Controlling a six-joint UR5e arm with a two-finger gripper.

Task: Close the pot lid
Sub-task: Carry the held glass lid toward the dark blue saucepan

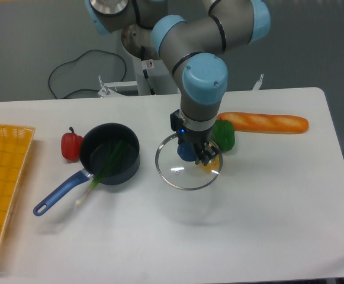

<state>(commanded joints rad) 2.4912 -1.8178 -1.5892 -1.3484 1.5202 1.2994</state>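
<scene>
The pot [109, 153] is a dark round saucepan left of centre on the white table, its blue handle [62, 192] pointing toward the front left. A green onion stalk [105, 164] leans out of it. The pot lid [188, 163], clear glass with a metal rim and a blue knob, hangs above the table to the right of the pot. My gripper [192, 151] is shut on the lid's knob from above. A shadow of the lid lies on the table below it.
A red pepper [71, 145] lies just left of the pot. A green pepper [224, 135] and a bread loaf [265, 122] are behind and right of the lid. A yellow basket [0, 183] fills the left edge. A small orange item shows through the lid glass.
</scene>
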